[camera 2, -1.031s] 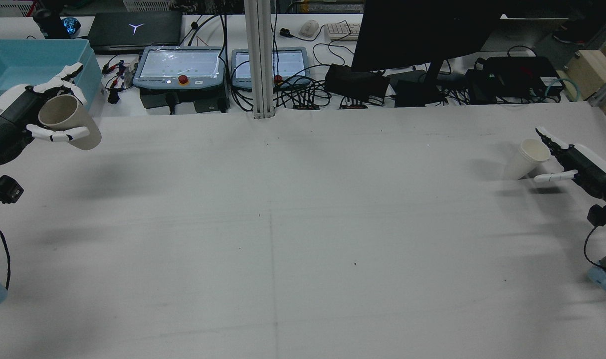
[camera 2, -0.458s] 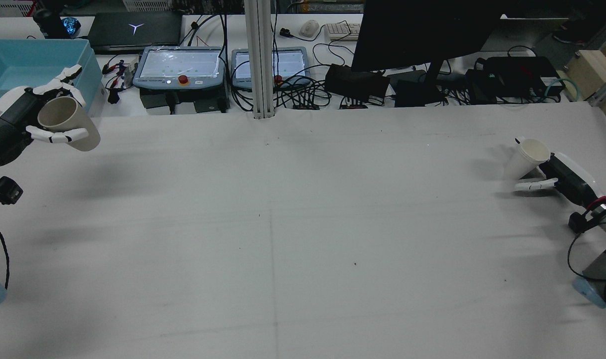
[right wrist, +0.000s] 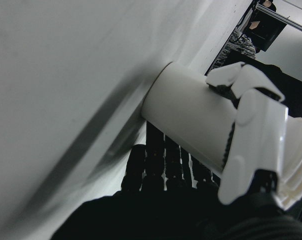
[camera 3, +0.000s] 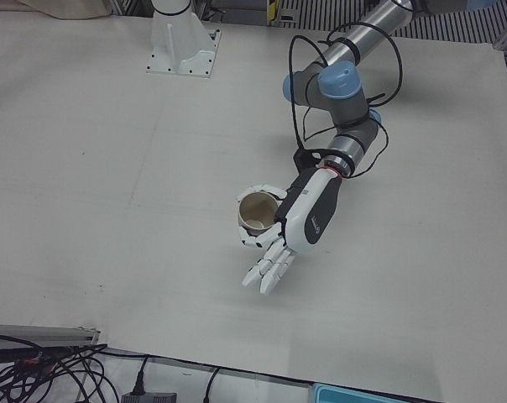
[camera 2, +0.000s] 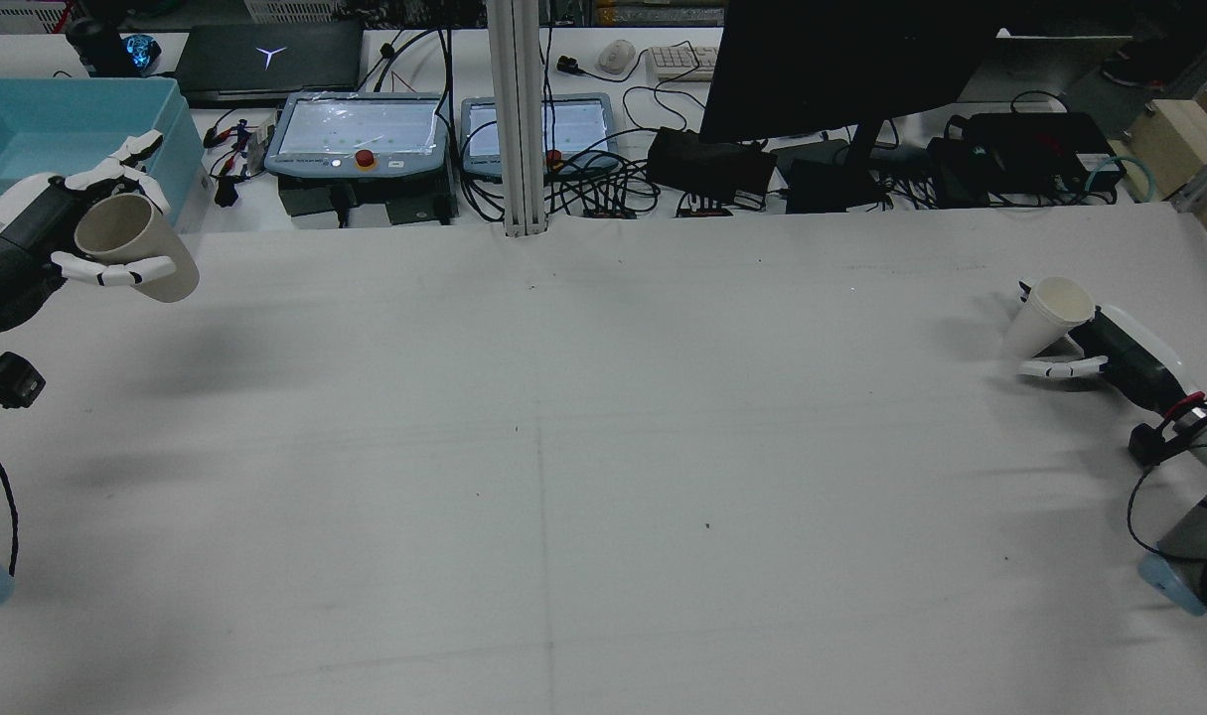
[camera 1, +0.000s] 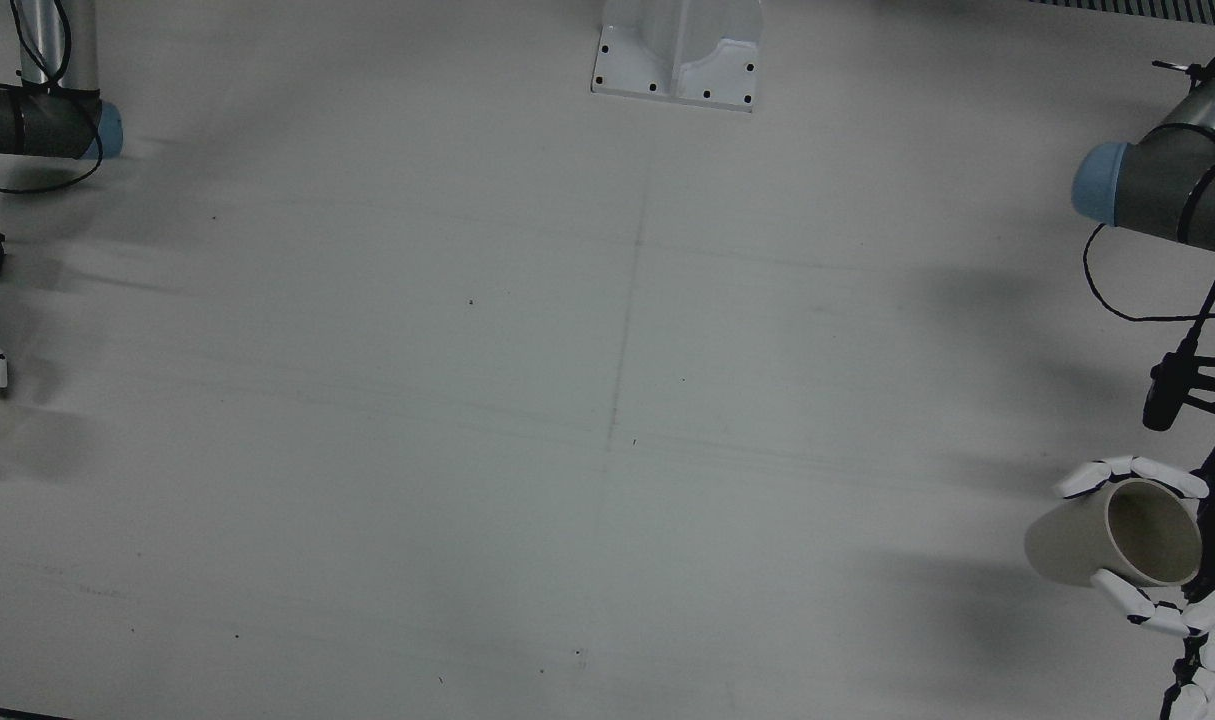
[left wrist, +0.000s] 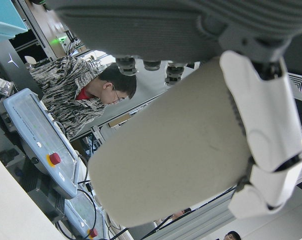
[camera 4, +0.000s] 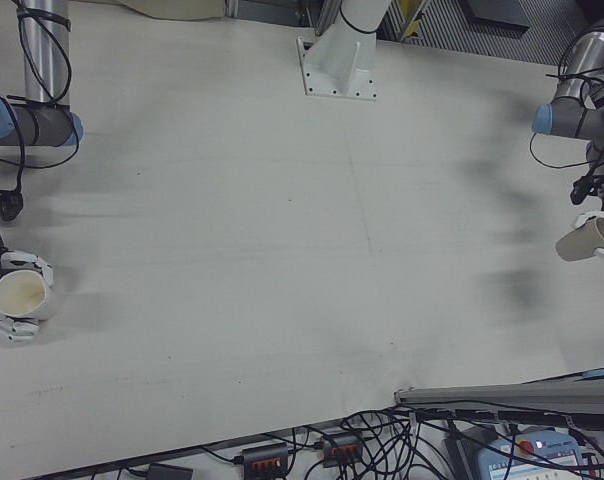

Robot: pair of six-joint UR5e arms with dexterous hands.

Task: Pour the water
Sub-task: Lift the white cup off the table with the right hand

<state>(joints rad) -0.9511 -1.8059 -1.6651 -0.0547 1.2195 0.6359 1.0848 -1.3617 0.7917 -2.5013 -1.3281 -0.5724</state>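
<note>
My left hand is shut on a tan paper cup and holds it in the air over the table's left edge, mouth tilted up toward the rear camera. The front view shows that tan cup at the lower right, and the left-front view shows the left hand wrapped round the cup. At the table's right edge a white paper cup stands with its base on the cloth. My right hand is shut on it, fingers curled over the white cup's side.
Behind the table stand a blue bin, two teach pendants, a dark monitor and tangled cables. The mast's white base sits at the table's robot side. A person shows in the left hand view.
My right hand has dropped lower and closed in around the white cup, which shifted slightly left. The left hand and tan cup have barely moved.
</note>
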